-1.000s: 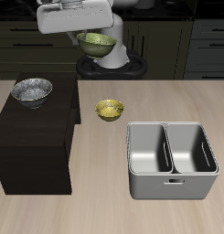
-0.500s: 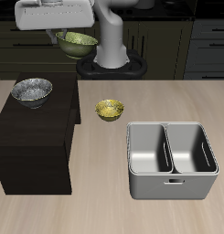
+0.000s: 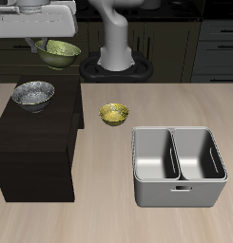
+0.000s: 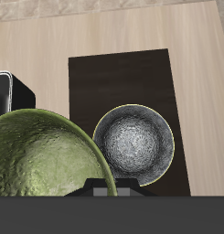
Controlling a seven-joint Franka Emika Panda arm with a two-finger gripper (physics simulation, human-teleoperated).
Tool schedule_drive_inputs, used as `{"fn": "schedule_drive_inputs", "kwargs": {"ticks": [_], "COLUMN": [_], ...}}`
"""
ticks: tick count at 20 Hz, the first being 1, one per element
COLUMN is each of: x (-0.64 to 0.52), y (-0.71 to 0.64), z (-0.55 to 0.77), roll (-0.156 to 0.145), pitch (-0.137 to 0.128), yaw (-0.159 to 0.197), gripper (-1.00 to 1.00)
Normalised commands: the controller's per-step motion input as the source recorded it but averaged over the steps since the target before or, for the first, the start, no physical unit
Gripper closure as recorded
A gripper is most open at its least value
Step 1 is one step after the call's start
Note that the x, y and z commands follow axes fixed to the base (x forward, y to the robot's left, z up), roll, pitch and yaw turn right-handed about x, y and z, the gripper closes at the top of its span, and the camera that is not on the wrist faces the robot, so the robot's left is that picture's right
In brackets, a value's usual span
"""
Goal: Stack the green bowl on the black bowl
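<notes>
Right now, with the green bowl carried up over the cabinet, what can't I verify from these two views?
- Green bowl: cut off by the wrist view's edge.
- Height of the green bowl above the black bowl: neither view shows it.
- Yellow bowl contents: too small to tell.

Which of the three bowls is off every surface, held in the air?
The green bowl, carried by the gripper. The black bowl rests on the dark cabinet; the yellow-gold bowl sits on the table.
</notes>
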Motion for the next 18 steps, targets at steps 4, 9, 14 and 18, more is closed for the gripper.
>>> {"fn": "schedule_drive_inputs", "kwargs": {"ticks": [4, 9, 14, 18], "x": [0.0, -0.02, 0.0, 0.14], "y": [-0.3, -0.29, -0.21, -0.39], "z": [-0.02, 0.0, 0.0, -0.06], "roll": [0.005, -0.015, -0.012, -0.032], "pitch": [0.004, -0.005, -0.01, -0.009], "yaw": [-0.023, -0.013, -0.008, -0.014], "gripper": [1.0, 1.0, 1.0, 1.0]}}
